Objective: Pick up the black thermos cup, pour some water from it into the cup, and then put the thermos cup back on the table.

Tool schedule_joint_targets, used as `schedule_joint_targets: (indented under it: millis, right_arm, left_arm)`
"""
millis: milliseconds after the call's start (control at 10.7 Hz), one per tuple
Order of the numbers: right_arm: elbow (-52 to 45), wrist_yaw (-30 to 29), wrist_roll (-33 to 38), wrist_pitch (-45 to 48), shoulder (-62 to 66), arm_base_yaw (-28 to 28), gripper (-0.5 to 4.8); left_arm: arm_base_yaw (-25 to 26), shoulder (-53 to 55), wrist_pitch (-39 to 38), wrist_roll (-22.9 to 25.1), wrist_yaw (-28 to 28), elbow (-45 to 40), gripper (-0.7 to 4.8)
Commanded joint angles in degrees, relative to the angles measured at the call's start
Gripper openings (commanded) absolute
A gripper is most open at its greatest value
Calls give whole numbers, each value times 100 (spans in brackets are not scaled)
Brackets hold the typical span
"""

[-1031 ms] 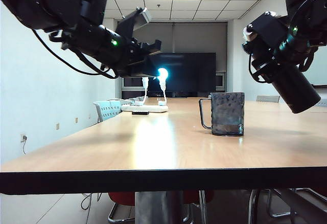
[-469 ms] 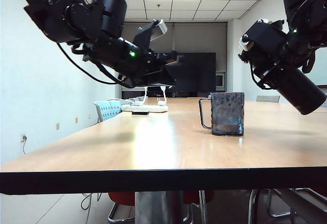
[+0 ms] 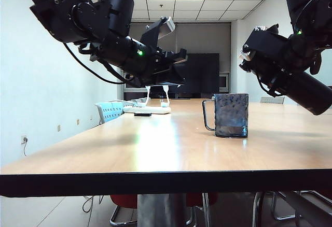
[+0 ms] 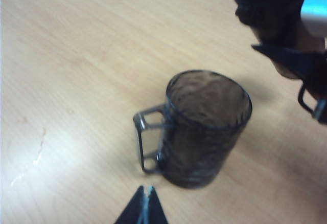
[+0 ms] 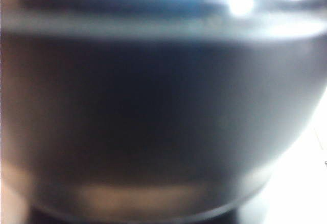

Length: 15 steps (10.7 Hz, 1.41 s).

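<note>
The cup (image 3: 231, 115) is a grey mottled mug that stands upright on the table (image 3: 155, 149), right of centre, with its handle to the left. Above and to the right of it, my right gripper (image 3: 268, 55) is shut on the black thermos cup (image 3: 306, 89). The thermos is tilted, with its lid end up-left over the mug and its base down-right. Its dark wall (image 5: 153, 106) fills the right wrist view. My left gripper (image 3: 180, 58) hangs shut, high and left of the mug. In the left wrist view its tips (image 4: 144, 191) point at the cup (image 4: 204, 127), with the thermos lid (image 4: 271, 4) beyond.
Far back on the table lie a white power strip with small lamps (image 3: 148, 109) and a flat black item (image 3: 142, 114). A pale blue chair (image 3: 109, 110) stands at the far left side. A dark screen (image 3: 202, 74) hangs on the back wall. The table's dark front edge (image 3: 166, 181) is close.
My left arm has swung right, towards the mug, and now covers the bright lamp behind. The right wrist has rolled, bringing the thermos from steeply tilted to nearer level.
</note>
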Motion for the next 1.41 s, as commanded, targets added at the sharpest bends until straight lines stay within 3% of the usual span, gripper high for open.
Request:
schedule_joint_targets:
  millis: [94, 656, 938, 1031, 1406]
  right_arm:
    - [68, 11, -326, 160, -76, 0, 94]
    - [70, -42, -833, 114, -76, 0, 94]
    - [70, -79, -1303, 105, -76, 2, 94]
    - [70, -79, -1784, 74, -76, 2, 94]
    - [70, -74, -2186, 72, -76, 2, 94]
  left_arm:
    - [-11, 205, 33, -138, 37, 273, -5]
    - [-192, 293, -83, -120, 37, 363, -5]
    - [-212, 293, -107, -120, 33, 361, -5]
    - [-212, 293, -105, -122, 35, 363, -6]
    - [-216, 293, -105, -122, 35, 361, -5]
